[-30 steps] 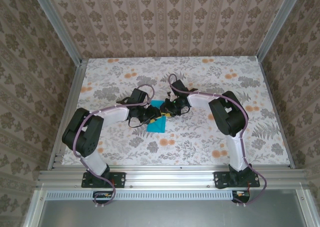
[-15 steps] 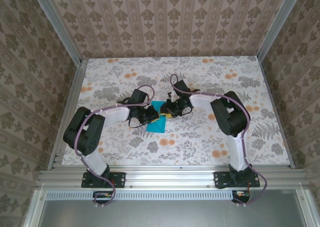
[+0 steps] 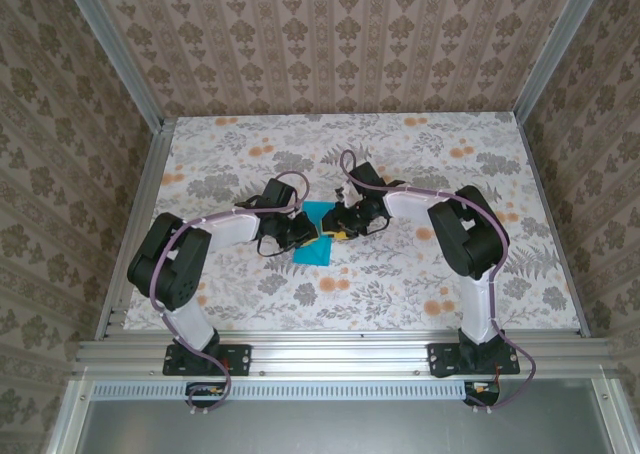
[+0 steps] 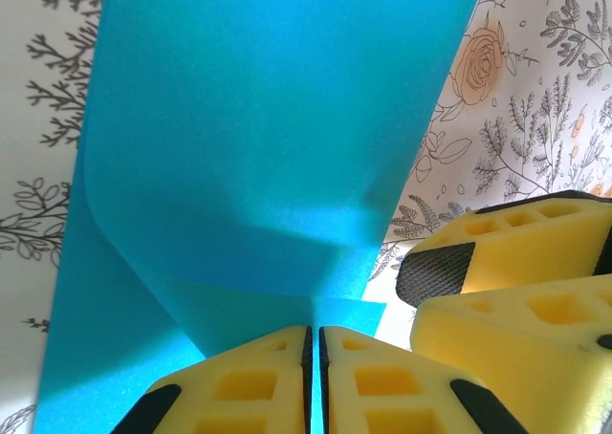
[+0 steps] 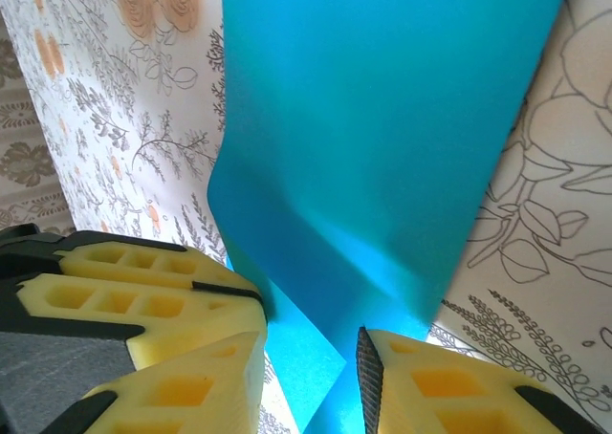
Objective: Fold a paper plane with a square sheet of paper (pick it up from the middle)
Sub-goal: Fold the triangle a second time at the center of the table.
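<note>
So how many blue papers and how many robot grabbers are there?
cyan-blue square sheet of paper: 1
yellow-fingered grippers: 2, the left gripper and the right gripper
total: 3

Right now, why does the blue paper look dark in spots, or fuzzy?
Left wrist view: the curled square sheet of paper shades itself; the left end effector looks slightly soft. Right wrist view: pale sheen along the bend. Top external view: even light.
</note>
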{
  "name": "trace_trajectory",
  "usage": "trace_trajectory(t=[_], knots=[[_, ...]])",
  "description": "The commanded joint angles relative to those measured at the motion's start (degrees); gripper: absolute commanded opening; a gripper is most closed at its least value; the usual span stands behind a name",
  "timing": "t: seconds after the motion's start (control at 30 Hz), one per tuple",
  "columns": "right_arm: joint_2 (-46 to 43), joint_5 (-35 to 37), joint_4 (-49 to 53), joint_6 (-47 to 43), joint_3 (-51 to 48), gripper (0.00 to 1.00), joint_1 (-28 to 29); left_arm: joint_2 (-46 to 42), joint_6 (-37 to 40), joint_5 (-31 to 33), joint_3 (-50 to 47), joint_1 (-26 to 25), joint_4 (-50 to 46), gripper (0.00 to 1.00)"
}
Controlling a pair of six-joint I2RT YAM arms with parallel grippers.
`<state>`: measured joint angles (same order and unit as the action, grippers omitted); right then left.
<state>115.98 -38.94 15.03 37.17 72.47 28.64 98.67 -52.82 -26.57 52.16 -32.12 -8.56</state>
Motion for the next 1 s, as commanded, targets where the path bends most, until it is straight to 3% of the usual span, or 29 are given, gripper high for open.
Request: trace_trajectory(t=[0.0, 0.43, 0.7, 0.97], knots=[[-0.3, 1.4, 2.9, -1.8, 0.7, 0.34, 0.6, -0.3, 0.7, 0.6, 0.6, 0.5, -1.5, 0.14], [1.0, -2.2, 1.3, -1.9, 0.5, 0.3, 1.8, -0.9, 0.5, 0.6, 0.6, 0.5, -1.5, 0.13], [0.8, 2.2, 4.6, -3.1, 0.8, 0.32, 1.9, -1.0, 0.5, 0.7, 0.4, 0.5, -1.5, 0.12], [1.4, -1.7, 0.2, -0.6, -0.6, 0.27, 2.5, -0.9, 0.5, 0.8, 0.2, 0.4, -1.3, 0.1]])
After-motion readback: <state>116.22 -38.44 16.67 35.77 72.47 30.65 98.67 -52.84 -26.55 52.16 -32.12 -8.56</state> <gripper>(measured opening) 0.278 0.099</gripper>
